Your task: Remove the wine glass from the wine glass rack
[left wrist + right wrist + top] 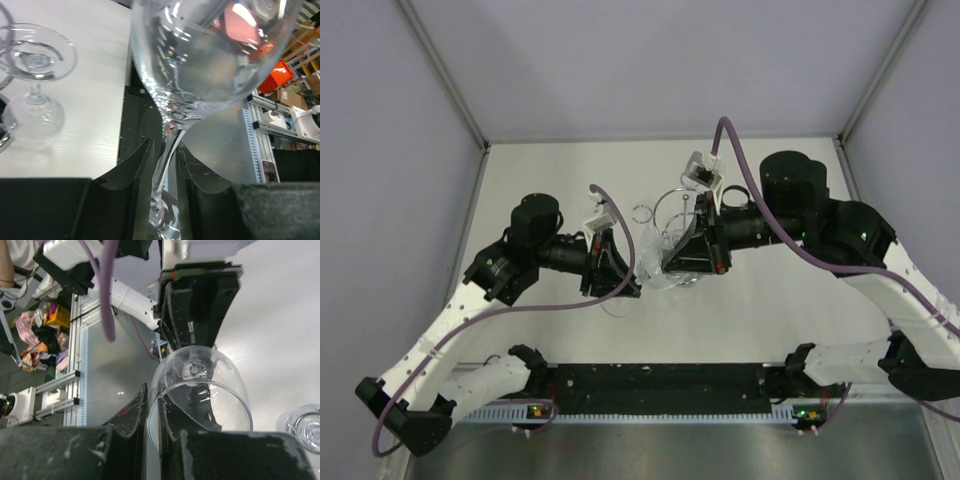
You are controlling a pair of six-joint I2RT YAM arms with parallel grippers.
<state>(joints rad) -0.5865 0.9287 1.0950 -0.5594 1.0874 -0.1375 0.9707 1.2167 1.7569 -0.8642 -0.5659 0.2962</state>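
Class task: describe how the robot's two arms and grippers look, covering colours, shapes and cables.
Both the left arm and right arm have white lower links and black cylindrical upper joints. A purple cable loops along each. The left gripper and right gripper each have two black fingers with scuffed inner faces.

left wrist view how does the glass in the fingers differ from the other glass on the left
The held glass has its stem loose between the left gripper's opening fingers; the other glass has no gripper on it here. The held glass shows bowl above stem, the other glass foot above bowl. The held glass fills the frame; the other glass looks small. Both are clear stemmed wine glasses.
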